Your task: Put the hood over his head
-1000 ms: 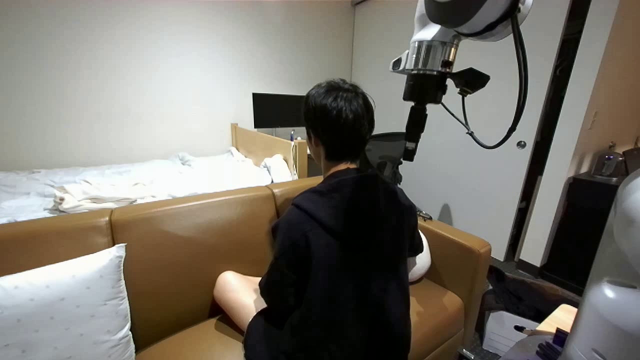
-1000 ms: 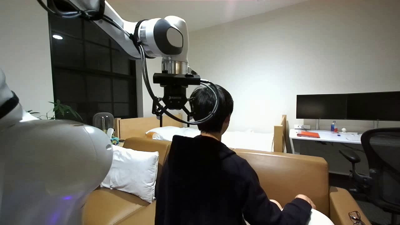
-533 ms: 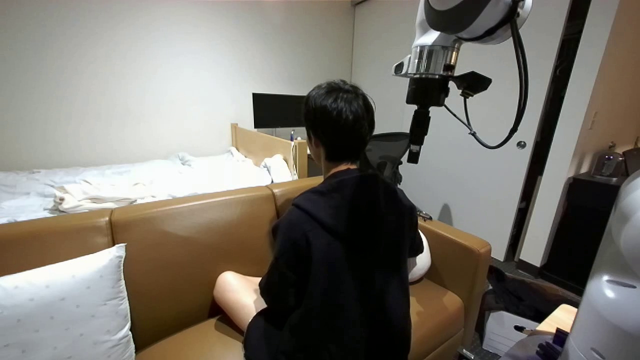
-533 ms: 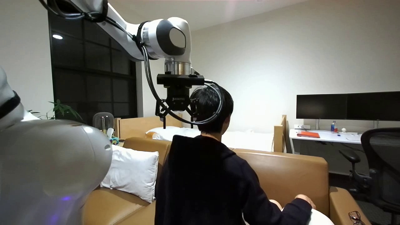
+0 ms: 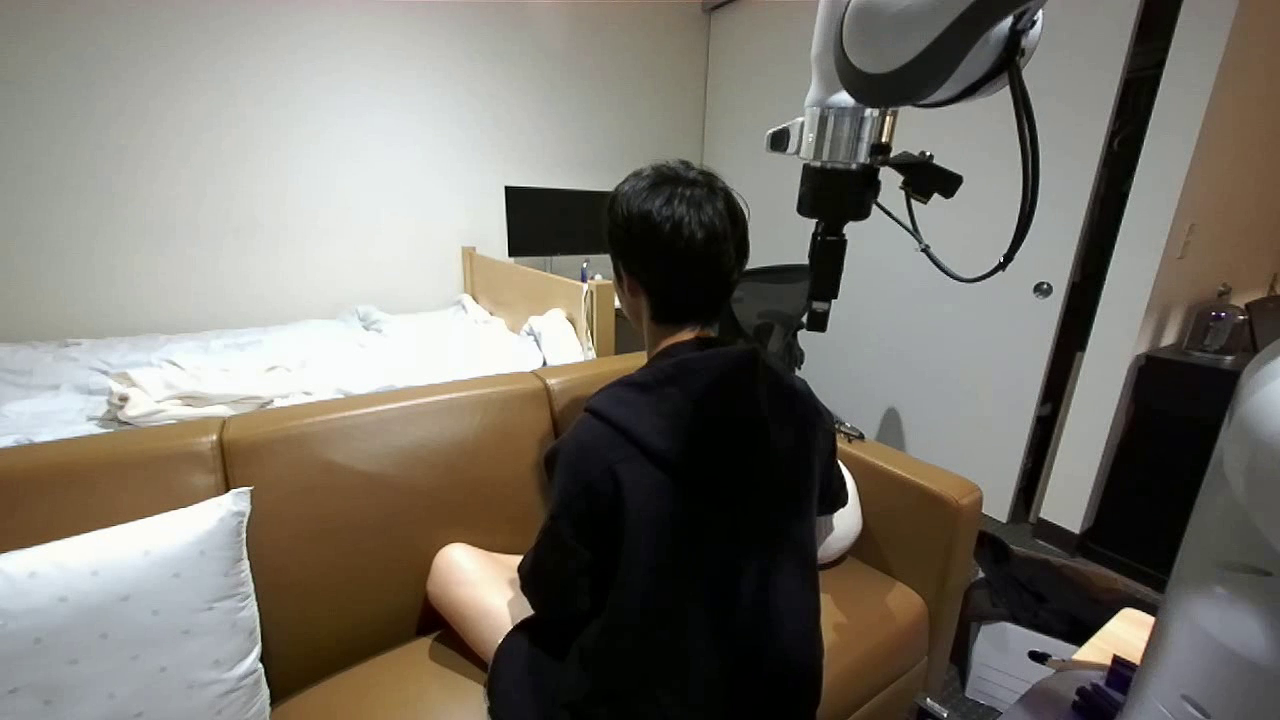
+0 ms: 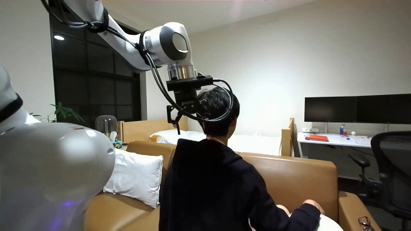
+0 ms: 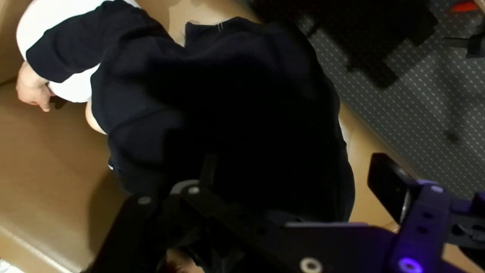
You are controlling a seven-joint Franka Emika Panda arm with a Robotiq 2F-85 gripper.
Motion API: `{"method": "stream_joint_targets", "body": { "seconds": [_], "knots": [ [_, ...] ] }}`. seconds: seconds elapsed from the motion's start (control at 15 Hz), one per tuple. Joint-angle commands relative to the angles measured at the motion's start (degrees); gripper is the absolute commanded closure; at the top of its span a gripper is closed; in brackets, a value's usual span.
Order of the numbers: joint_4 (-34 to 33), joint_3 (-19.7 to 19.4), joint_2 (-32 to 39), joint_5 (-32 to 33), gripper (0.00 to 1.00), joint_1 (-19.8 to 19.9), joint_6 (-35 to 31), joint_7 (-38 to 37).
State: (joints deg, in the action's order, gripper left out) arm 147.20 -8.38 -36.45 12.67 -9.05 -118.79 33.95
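A person with short black hair wears a black hoodie (image 5: 690,560) (image 6: 212,192) and sits with their back to both exterior views. The hood (image 5: 665,405) hangs down behind the neck, and the head (image 5: 680,240) (image 6: 224,106) is bare. My gripper (image 5: 818,318) (image 6: 192,126) hangs tilted near head height. It stands apart from the head in an exterior view and overlaps the head's edge in an exterior view (image 6: 205,109). In the wrist view the jaws are wide apart with nothing between them, above the dark hoodie (image 7: 242,83). Hood edges are too dark to tell there.
The brown sofa (image 5: 400,480) holds a white pillow (image 6: 135,176) and a white round cushion (image 5: 840,515). Behind it are a bed (image 5: 280,350) and a desk (image 6: 334,139). Cables (image 6: 229,102) loop beside my gripper, close to the head in the picture.
My arm has come down slightly, and the gripper has turned from upright to tilted in an exterior view. The jaws stay open. The person has not visibly moved.
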Motion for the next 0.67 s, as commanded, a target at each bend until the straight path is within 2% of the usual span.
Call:
{"method": "stream_joint_targets", "body": {
  "seconds": [0.0, 0.33, 0.47, 0.6],
  "knots": [
    [3.1, 0.4, 2.1, 4.3, 0.00, 1.3, -8.5, 3.6],
    [5.5, -1.2, 5.0, 3.6, 0.00, 1.1, -17.2, 7.0],
    [5.5, -1.6, 5.6, 3.1, 0.00, 1.1, -18.5, 8.5],
    [4.8, -2.3, 5.9, 1.7, 0.00, 0.7, -17.0, 10.6]
  ]
}}
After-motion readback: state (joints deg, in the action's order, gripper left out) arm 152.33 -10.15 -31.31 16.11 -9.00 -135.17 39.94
